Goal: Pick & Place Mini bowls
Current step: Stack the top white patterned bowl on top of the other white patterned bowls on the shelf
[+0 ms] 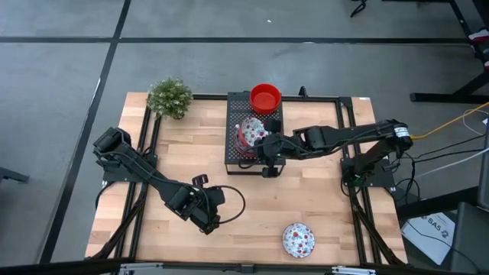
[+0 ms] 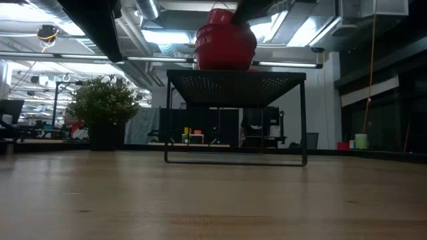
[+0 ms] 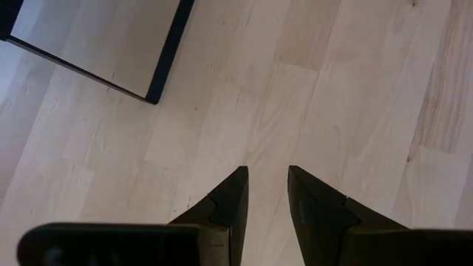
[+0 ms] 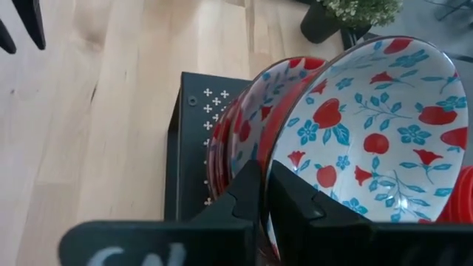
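A black perforated box (image 1: 235,156) stands mid-table. On its far end sits a plain red bowl (image 1: 265,98), seen in the low view as red bowls (image 2: 225,41) on the box top. My right gripper (image 1: 258,142) reaches over the box from the right and is shut on a floral bowl (image 4: 369,125). Another floral bowl (image 4: 251,111) sits nested right behind it. A third floral bowl (image 1: 299,240) lies on the table near the near edge. My left gripper (image 1: 210,223) hovers open over bare wood (image 3: 267,193), holding nothing. My right gripper pinches the floral bowl by its rim (image 4: 267,159), one finger (image 4: 303,210) inside the bowl and the other (image 4: 244,196) on its red outer wall. It comes angled down from the table's right. The bowl is tilted on edge over the black box, against the bowl behind it.
A small green plant (image 1: 170,97) stands at the far left corner, left of the box (image 2: 103,110). Black frame rails (image 1: 145,137) run along the table's left and right sides. Open wood lies between the box and the near edge.
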Action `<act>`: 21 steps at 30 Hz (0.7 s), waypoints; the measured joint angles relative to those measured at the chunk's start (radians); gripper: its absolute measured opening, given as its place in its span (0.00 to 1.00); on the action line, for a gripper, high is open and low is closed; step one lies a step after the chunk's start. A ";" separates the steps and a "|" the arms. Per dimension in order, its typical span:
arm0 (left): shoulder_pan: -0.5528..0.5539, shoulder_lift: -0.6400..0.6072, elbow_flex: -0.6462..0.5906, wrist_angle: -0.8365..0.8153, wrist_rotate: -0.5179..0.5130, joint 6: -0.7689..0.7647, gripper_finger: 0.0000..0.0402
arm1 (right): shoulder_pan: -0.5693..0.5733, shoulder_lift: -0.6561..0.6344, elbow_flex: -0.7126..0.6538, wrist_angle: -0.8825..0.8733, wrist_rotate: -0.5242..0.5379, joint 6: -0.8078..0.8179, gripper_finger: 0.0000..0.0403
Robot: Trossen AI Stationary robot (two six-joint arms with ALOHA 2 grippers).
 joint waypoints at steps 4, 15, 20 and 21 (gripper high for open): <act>0.000 0.000 0.000 0.000 0.000 0.000 0.23 | -0.001 0.000 0.000 0.015 0.002 0.000 0.07; 0.000 0.000 0.000 0.000 -0.007 0.000 0.23 | -0.001 0.000 0.000 0.034 0.006 0.006 0.33; 0.000 0.000 0.000 0.000 -0.007 0.000 0.23 | 0.003 -0.013 0.017 0.014 0.005 0.024 0.41; 0.000 0.000 0.000 0.000 -0.007 0.000 0.23 | 0.005 -0.014 0.030 0.009 0.005 0.034 0.42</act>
